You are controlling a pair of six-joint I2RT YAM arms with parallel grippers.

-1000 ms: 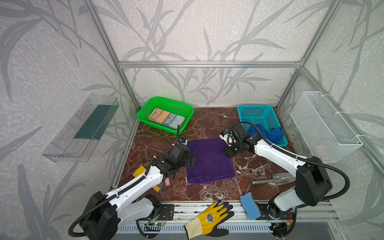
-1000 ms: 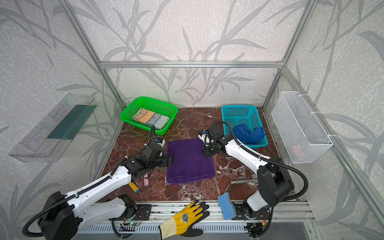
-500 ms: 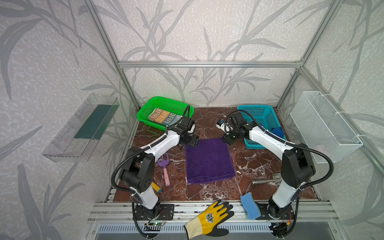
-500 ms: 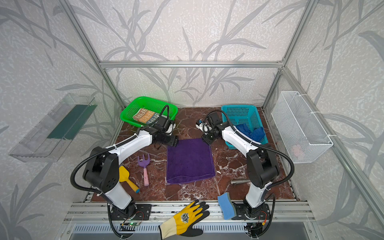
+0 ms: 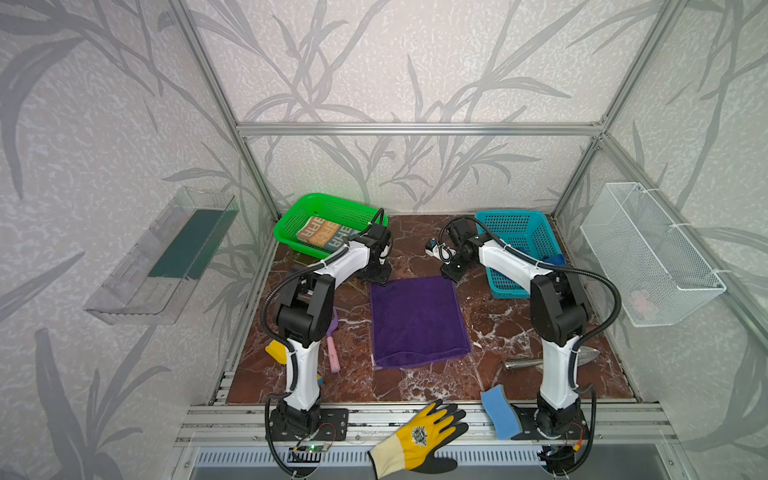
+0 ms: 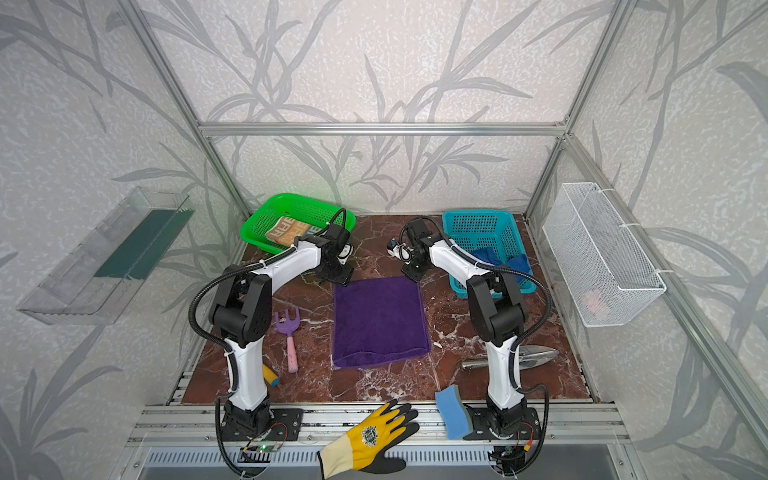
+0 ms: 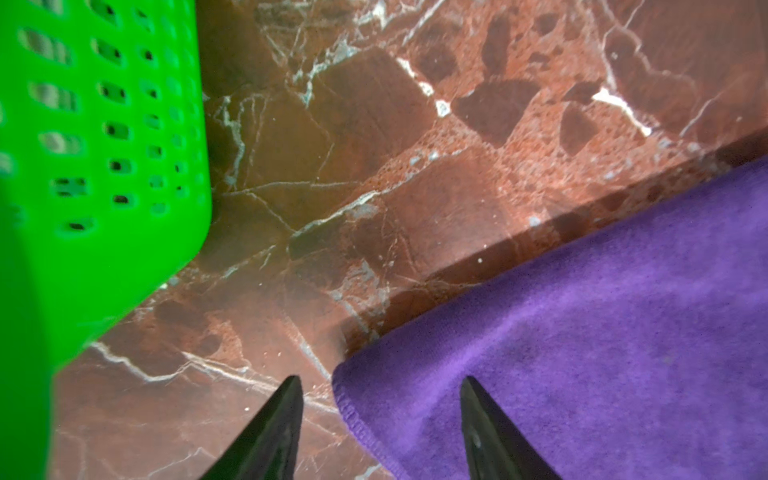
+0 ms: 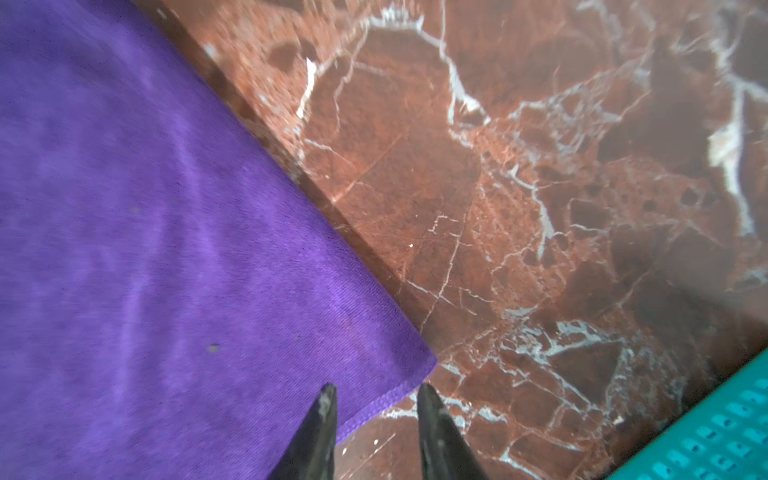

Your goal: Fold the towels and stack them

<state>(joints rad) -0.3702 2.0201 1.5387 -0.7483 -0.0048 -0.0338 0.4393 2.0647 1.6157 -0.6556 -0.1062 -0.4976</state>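
Observation:
The purple towel (image 5: 417, 320) (image 6: 380, 320) lies flat mid-table. My left gripper (image 5: 377, 277) (image 6: 340, 277) is down at its far left corner. In the left wrist view the left gripper (image 7: 380, 380) is open, with the towel's corner (image 7: 582, 332) between its fingertips. My right gripper (image 5: 453, 274) (image 6: 413, 273) is at the far right corner. In the right wrist view the right gripper (image 8: 376, 388) is narrowly open astride the towel's hem (image 8: 166, 249). The cream lettered towel (image 5: 328, 233) lies in the green basket. The blue towel (image 6: 500, 259) is bunched in the teal basket.
Green basket (image 5: 291, 232) stands far left, teal basket (image 5: 515, 224) far right. A purple toy rake (image 6: 289, 332), a yellow-handled tool (image 5: 276, 351), a metal trowel (image 6: 532, 357), a blue sponge (image 5: 498, 409) and a yellow glove (image 5: 419, 436) lie nearby. A wire basket (image 5: 648, 253) hangs on the right wall.
The left gripper has moved away from the towel's left edge to its far left corner, and both grippers have dropped close to the table. The left jaws have narrowed around the corner.

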